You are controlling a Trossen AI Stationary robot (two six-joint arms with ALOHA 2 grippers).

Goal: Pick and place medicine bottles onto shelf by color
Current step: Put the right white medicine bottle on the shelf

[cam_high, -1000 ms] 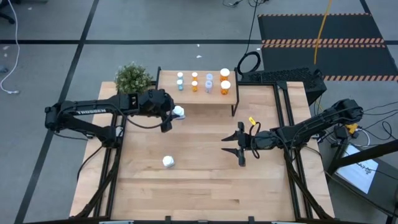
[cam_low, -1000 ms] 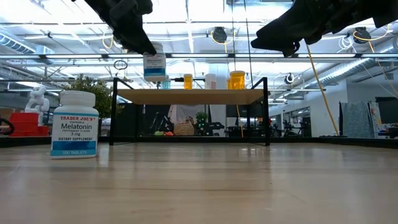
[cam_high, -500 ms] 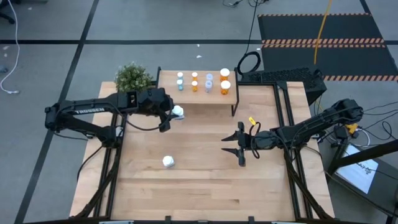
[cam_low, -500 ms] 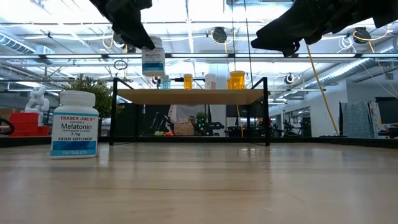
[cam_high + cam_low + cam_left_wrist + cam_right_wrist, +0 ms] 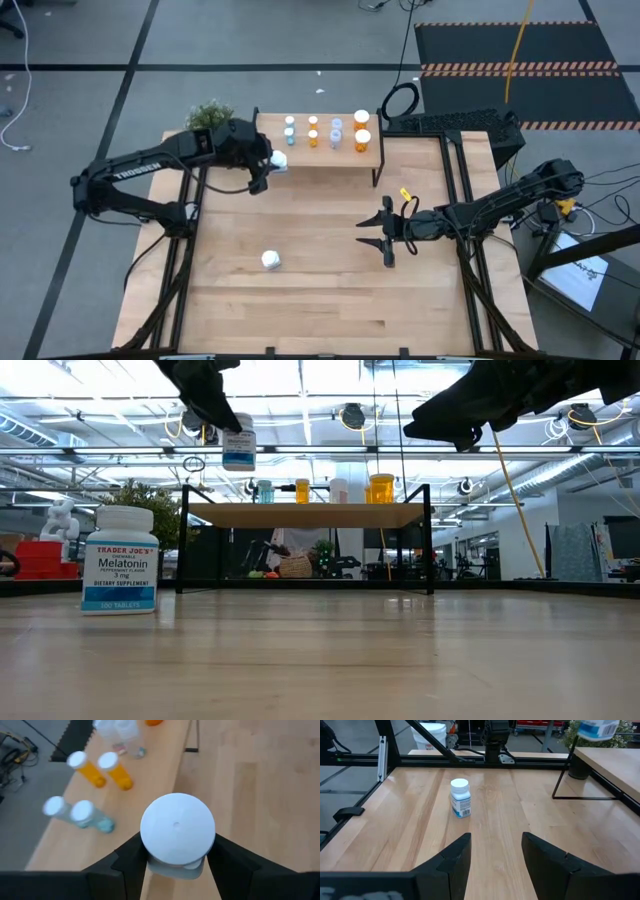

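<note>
My left gripper [image 5: 270, 166] is shut on a white bottle with a white cap [image 5: 177, 832] and carries it above the near left corner of the shelf [image 5: 300, 156]. On the shelf stand pale blue bottles [image 5: 290, 130] and orange bottles [image 5: 362, 130] with white caps. Another white bottle [image 5: 271, 260] stands upright on its base on the tabletop, near the front left. My right gripper [image 5: 375, 232] hovers open over the table's right half and points toward that bottle [image 5: 460, 797]. My left gripper pinches the white bottle's body just below the cap [image 5: 172, 869] between its two fingers [image 5: 131, 865], one on either side. The fingers slant down from the table's left toward the shelf. The bottle [image 5: 238, 448] is lifted clear, higher than the shelf top, cap toward the wrist.
A potted plant [image 5: 210, 122] stands at the shelf's left end, close behind my left arm. A black textured object lies off the far right corner. Black frame rails [image 5: 465, 200] run along both table sides. Bare wood lies between the shelf and the near edge.
My left gripper has risen and gone toward the table's far edge with the white bottle, from in front of the shelf to above its near left corner. The bottle stays in the hold.
</note>
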